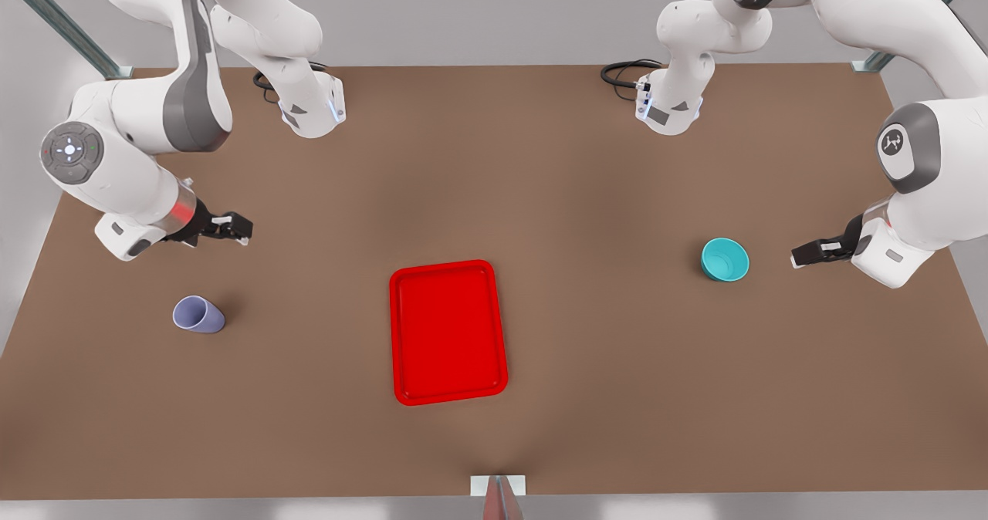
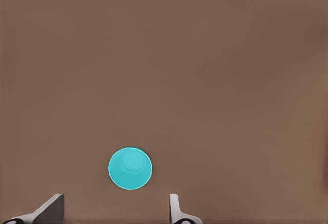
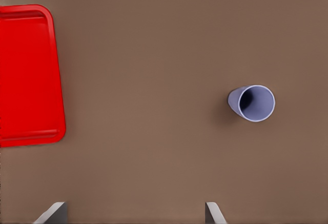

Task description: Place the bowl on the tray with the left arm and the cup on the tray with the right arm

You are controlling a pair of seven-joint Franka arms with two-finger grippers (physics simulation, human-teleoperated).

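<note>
Left gripper (image 1: 796, 258) open beside bowl (image 1: 725, 260); right gripper (image 1: 244, 231) open beside cup (image 1: 198, 315) — tray (image 1: 448, 333) between

teal bowl (image 1: 725, 260), lavender cup (image 1: 198, 315), red tray (image 1: 448, 332), brown table (image 1: 587, 350)

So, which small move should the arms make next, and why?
Probably each gripper should move over its object and then descend. The left gripper hangs open beside the bowl, not above it, and the right gripper hangs open, away from the cup. Both objects stand upright on the table, and the tray carries nothing yet.
</note>
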